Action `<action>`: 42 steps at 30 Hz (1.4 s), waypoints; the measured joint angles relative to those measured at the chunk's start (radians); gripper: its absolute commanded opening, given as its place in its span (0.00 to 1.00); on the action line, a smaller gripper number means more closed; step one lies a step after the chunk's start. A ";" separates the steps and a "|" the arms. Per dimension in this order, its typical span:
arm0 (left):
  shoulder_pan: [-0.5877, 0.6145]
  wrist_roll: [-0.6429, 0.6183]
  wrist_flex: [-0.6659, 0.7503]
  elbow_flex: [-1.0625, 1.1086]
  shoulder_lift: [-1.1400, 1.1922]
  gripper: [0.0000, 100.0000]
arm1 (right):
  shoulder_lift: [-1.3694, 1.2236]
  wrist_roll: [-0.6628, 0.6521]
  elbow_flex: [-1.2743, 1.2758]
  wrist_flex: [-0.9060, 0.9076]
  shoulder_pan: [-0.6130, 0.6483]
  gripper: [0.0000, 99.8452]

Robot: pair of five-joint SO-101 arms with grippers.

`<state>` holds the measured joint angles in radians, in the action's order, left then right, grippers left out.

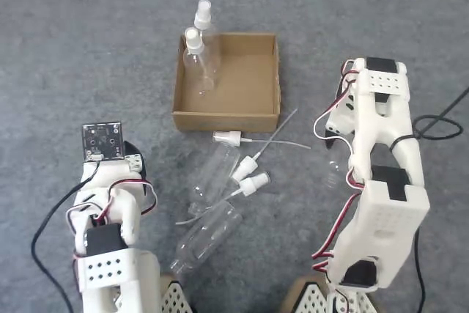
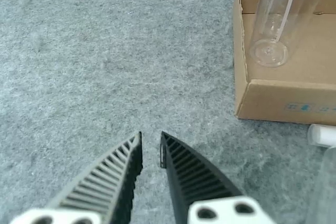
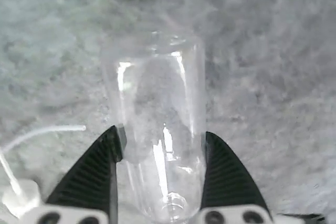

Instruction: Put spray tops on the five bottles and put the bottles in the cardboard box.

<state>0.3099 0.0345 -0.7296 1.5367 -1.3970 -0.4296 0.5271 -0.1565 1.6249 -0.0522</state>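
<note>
My right gripper (image 3: 163, 132) is shut on a clear topless bottle (image 3: 157, 129), one finger pressed against each side. From above, the same bottle (image 1: 335, 174) lies on the grey carpet under the right gripper (image 1: 338, 163). Two capped bottles (image 1: 201, 60) lean in the far left corner of the cardboard box (image 1: 227, 119). Two more clear bottles (image 1: 212, 174) (image 1: 207, 234) lie in front of the box among three loose white spray tops (image 1: 227, 137) (image 1: 245, 168) (image 1: 256, 182). Over bare carpet my left gripper (image 2: 151, 136) is shut with nothing in it, the box (image 2: 283, 100) to its side.
The left arm (image 1: 110, 210) is folded back at the near left. A spray top (image 3: 18, 198) with its thin tube (image 3: 42, 132) lies beside the right gripper. A black cable (image 1: 440, 119) runs off at the right. Carpet left of the box is open.
</note>
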 measured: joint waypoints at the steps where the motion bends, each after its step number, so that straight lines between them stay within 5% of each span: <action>1: 0.000 0.000 0.000 0.000 0.000 0.06 | 0.000 0.029 0.000 0.000 0.000 0.01; 28: 0.000 0.000 0.000 0.000 0.000 0.06 | 0.000 0.721 0.000 0.124 0.091 0.01; 42: 0.000 0.000 0.000 0.000 0.000 0.06 | 0.000 0.856 0.000 0.124 0.091 0.01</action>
<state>0.3099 0.0345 -0.7296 1.5367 -1.3970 -0.4296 1.3832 -0.1565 1.7492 0.0384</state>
